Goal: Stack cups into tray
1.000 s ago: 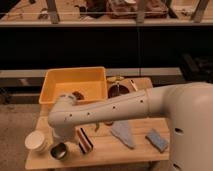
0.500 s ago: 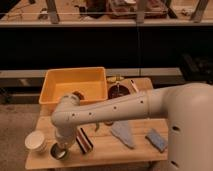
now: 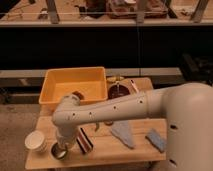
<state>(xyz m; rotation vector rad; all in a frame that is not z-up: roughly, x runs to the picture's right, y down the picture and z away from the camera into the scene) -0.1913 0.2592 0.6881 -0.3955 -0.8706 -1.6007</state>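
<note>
The gripper [image 3: 59, 145] hangs low over the front left corner of the table [image 3: 107, 149], right at the grey metal tumbler [image 3: 61, 152]. Whether it is wide or gripping the tumbler, I cannot tell. The white ribbed cup [image 3: 36, 141] stands just beside the tumbler, and the yellow tray [image 3: 75, 76] sits behind them.

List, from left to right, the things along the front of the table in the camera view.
white ribbed cup → grey metal tumbler, with the pincer right over it → dark striped item → grey cloth → blue sponge
</note>
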